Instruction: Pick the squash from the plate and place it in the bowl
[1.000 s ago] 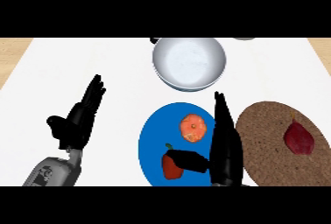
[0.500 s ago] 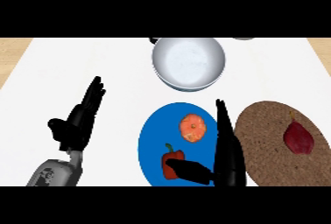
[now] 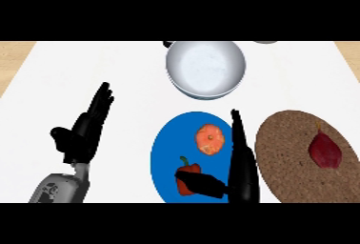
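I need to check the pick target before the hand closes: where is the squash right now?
In the head view the orange squash lies on the blue plate, in its upper right part, above the red pepper and just left of the right hand.

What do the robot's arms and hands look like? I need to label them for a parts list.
Both hands are plain black, with slim, tapering fingers and a thumb set off to the side. The left hand joins a grey forearm with a rounded casing and a few dark markings near the wrist. Of the right hand only black parts show; its forearm lies out of view. No cables or sleeves show.
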